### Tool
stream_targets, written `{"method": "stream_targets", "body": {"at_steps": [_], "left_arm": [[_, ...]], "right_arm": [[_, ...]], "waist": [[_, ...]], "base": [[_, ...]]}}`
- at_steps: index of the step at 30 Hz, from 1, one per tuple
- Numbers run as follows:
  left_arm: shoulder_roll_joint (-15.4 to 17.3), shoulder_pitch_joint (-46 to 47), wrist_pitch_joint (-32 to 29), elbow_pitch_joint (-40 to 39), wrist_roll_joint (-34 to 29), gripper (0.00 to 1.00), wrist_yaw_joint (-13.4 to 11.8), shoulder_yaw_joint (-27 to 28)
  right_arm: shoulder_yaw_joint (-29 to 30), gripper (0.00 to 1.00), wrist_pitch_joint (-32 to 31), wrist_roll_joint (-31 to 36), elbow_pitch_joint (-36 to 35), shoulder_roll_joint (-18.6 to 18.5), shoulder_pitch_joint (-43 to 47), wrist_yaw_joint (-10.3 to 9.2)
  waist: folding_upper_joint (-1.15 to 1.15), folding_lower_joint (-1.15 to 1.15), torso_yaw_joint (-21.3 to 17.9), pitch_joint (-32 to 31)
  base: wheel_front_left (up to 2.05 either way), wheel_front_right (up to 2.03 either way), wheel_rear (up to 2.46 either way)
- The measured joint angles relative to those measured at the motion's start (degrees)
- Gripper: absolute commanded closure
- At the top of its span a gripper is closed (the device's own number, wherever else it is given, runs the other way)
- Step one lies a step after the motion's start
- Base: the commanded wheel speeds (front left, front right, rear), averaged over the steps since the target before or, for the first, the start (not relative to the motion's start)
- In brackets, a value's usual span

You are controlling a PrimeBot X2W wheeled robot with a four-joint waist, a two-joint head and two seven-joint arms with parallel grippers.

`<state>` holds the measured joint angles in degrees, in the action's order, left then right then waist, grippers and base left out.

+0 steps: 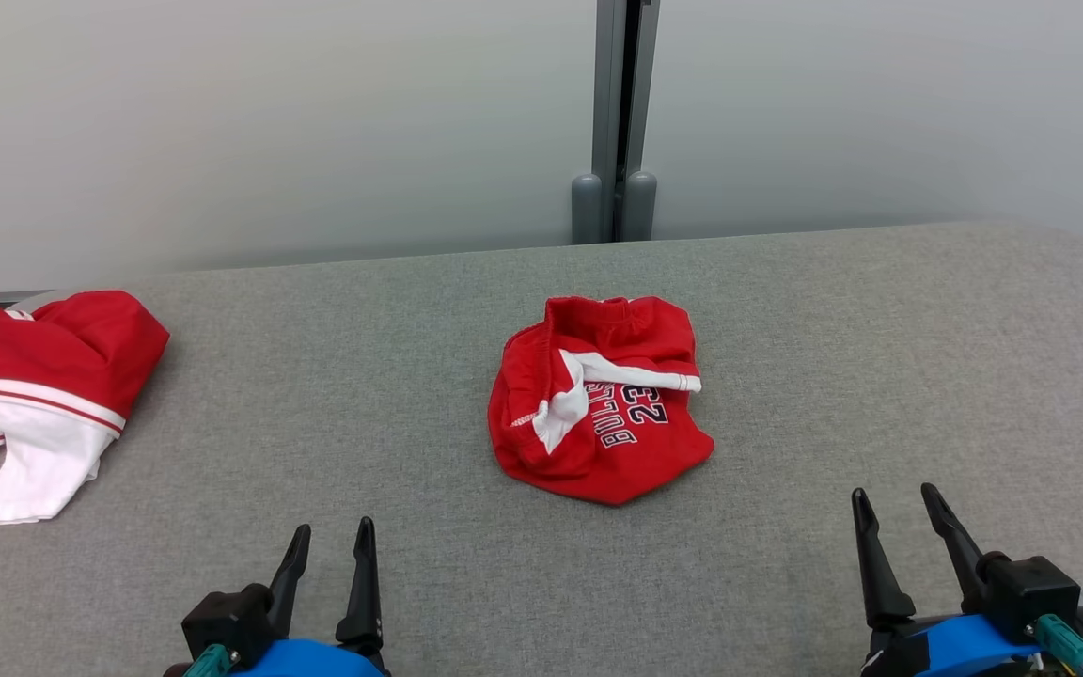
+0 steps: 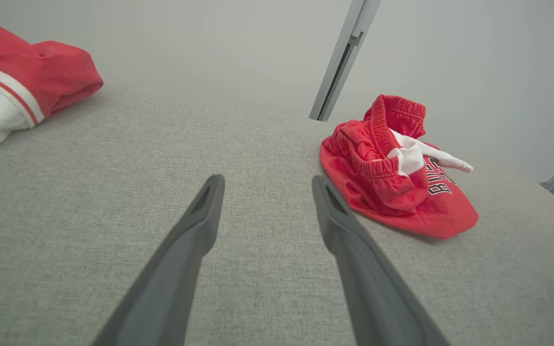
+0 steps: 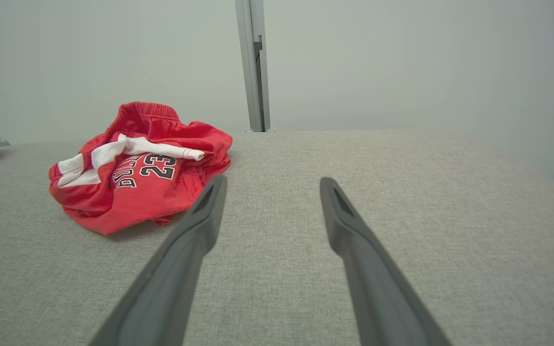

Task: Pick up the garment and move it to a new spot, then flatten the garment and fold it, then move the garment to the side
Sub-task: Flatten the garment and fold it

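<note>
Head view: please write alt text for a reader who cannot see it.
A crumpled red garment with white trim and a "BULLS 23" print lies in the middle of a grey cloth-covered surface. The open left tool and open right tool sit near the bottom edge, touching nothing; another red-and-white garment lies at the left.

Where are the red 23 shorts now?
Head view: the shorts lie crumpled at the table centre, before the grey post, right of a red-and-white garment.
</note>
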<state>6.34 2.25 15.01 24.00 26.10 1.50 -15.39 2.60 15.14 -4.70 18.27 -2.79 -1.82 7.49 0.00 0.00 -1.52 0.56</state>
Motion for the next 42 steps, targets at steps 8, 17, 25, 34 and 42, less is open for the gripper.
{"method": "stream_targets", "body": {"at_steps": [8,17,25,34,42], "left_arm": [[-1.35,-0.12,0.00,1.32,-1.70,0.00,1.52,1.75],[-2.27,-0.09,0.04,2.18,-2.96,0.00,2.48,3.08],[-2.71,0.24,0.04,2.55,-3.80,0.00,3.02,3.97],[-2.87,6.58,0.04,3.70,-8.66,0.00,4.65,-0.93],[-3.09,17.08,-2.86,8.01,-10.00,0.00,5.64,-10.82]], "right_arm": [[-0.29,0.00,0.00,-0.02,0.00,0.00,-0.01,0.00],[-0.63,0.00,0.00,-0.18,-0.20,0.00,-0.01,0.00],[-0.57,0.00,0.00,-0.16,-0.41,0.00,-0.09,0.00],[-0.77,0.00,0.00,-0.16,-0.58,0.00,-1.03,0.00],[-2.04,0.00,0.00,-0.49,-0.79,0.01,-2.75,0.00]], "waist": [[0.00,0.00,-0.13,0.08],[0.00,0.01,-0.25,0.45],[0.00,0.01,-0.38,1.11],[0.00,0.01,-0.63,2.89],[0.00,0.01,-2.63,5.50]], "base": [[0.00,0.00,0.00],[0.00,0.00,0.00],[0.00,0.00,0.00],[0.00,0.00,0.00],[0.00,0.00,0.00]]}}
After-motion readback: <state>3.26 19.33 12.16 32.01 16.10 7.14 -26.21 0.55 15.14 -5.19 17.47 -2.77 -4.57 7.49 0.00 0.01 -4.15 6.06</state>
